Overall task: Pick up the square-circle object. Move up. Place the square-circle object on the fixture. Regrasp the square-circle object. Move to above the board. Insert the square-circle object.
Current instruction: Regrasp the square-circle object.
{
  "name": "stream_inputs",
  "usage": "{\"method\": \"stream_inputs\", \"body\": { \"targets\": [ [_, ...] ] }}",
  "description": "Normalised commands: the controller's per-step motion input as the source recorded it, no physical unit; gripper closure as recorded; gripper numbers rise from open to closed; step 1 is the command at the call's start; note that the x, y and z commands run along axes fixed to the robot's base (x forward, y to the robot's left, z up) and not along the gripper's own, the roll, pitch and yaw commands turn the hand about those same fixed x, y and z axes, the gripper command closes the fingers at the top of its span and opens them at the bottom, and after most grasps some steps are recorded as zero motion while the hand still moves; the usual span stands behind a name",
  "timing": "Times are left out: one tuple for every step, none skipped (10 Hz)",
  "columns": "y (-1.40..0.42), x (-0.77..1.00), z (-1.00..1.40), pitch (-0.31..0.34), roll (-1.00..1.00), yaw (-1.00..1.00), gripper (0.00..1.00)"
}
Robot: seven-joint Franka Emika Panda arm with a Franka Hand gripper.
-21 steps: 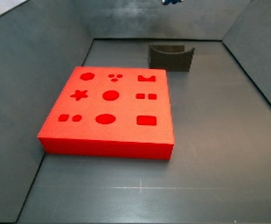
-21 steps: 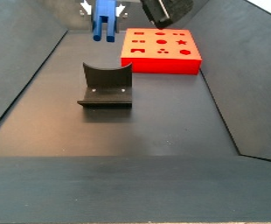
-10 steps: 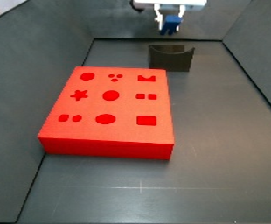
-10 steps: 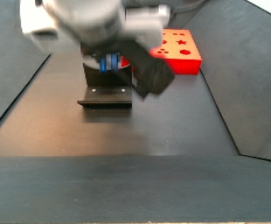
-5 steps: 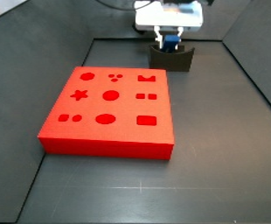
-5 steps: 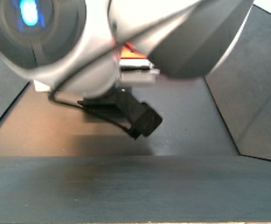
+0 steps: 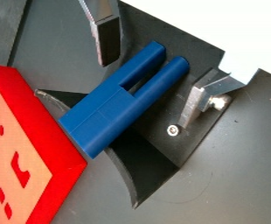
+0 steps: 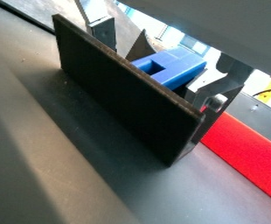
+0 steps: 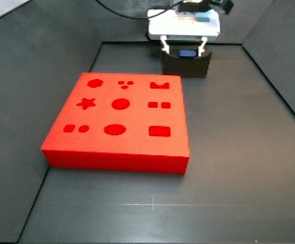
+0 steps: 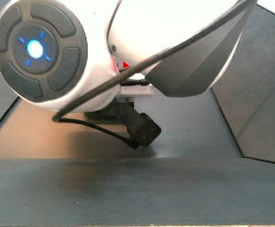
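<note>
The blue square-circle object (image 7: 124, 103) lies in the recess of the dark fixture (image 7: 149, 166), prongs pointing away from the red board (image 7: 16, 153). My gripper (image 7: 149, 84) straddles it with both silver fingers (image 7: 104, 33) standing clear of its sides, so it is open. In a wrist view the blue piece (image 8: 173, 70) shows behind the fixture's wall (image 8: 114, 92), between the gripper's (image 8: 156, 63) spread fingers. In a side view the gripper (image 9: 188, 52) sits low over the fixture (image 9: 188, 66) at the back of the floor. The arm fills a side view (image 10: 128, 53).
The red board (image 9: 118, 119) with its shaped cutouts lies in the middle left of the dark floor, in front of the fixture. Sloped grey walls (image 9: 284, 86) ring the floor. A black cable (image 10: 116, 120) hangs from the arm.
The gripper has come down from high up with the blue piece onto the fixture. Its fingers now stand apart from the piece, which rests in the recess.
</note>
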Motion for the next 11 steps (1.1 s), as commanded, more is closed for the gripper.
{"method": "stream_inputs", "body": {
  "targets": [
    [0.00,-0.01,1.00,0.000,0.03,-0.06,0.00],
    [0.00,-0.02,1.00,0.003,0.04,-0.04,0.00],
    [-0.01,-0.03,1.00,0.005,0.06,-0.02,0.00],
    [0.00,-0.04,1.00,0.009,0.06,-0.01,0.00],
    [0.00,-0.04,0.89,0.016,0.06,-0.01,0.00],
    [0.00,-0.04,0.78,0.026,0.06,0.00,0.00],
    [0.00,-0.03,0.49,0.045,0.05,0.00,0.00],
    [0.00,-0.03,0.37,0.052,0.05,0.00,0.00],
    [-0.96,-0.08,1.00,0.068,1.00,0.04,0.00],
    [-1.00,-0.08,0.95,0.067,1.00,0.04,0.00],
    [-1.00,-0.11,0.90,0.055,1.00,0.04,0.00]
  ]
}}
